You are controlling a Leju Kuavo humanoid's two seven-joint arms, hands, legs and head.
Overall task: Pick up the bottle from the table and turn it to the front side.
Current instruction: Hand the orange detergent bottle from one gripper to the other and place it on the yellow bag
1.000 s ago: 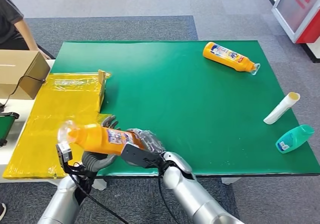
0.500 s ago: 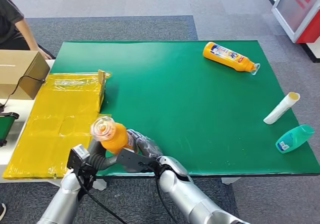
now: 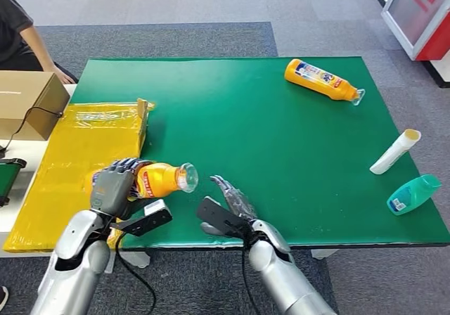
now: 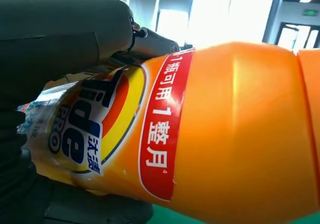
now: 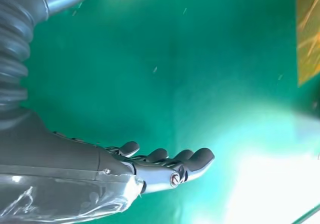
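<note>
My left hand (image 3: 113, 187) grips an orange detergent bottle (image 3: 159, 179) by its body, above the table's front left edge. The bottle lies sideways with its clear cap (image 3: 187, 177) pointing right. Close up in the left wrist view, the bottle (image 4: 234, 129) shows its printed label (image 4: 98, 124) and a red band, with my fingers (image 4: 56, 39) wrapped around it. My right hand (image 3: 229, 202) hovers just right of the bottle with its fingers stretched out and nothing in them; over the green table (image 5: 211, 54) the same hand (image 5: 166, 164) holds flat.
A second orange bottle (image 3: 320, 80) lies at the far right of the green table (image 3: 265, 139). A white tube (image 3: 395, 152) and a teal bottle (image 3: 414, 193) lie at the right edge. Yellow sheeting (image 3: 74, 160) and a cardboard box (image 3: 29, 100) are at the left, beside a person's arm (image 3: 39, 48).
The bottle has swung round from cap-left to cap-right in my left hand. My right hand has let go of it and drawn off to the right, fingers spread.
</note>
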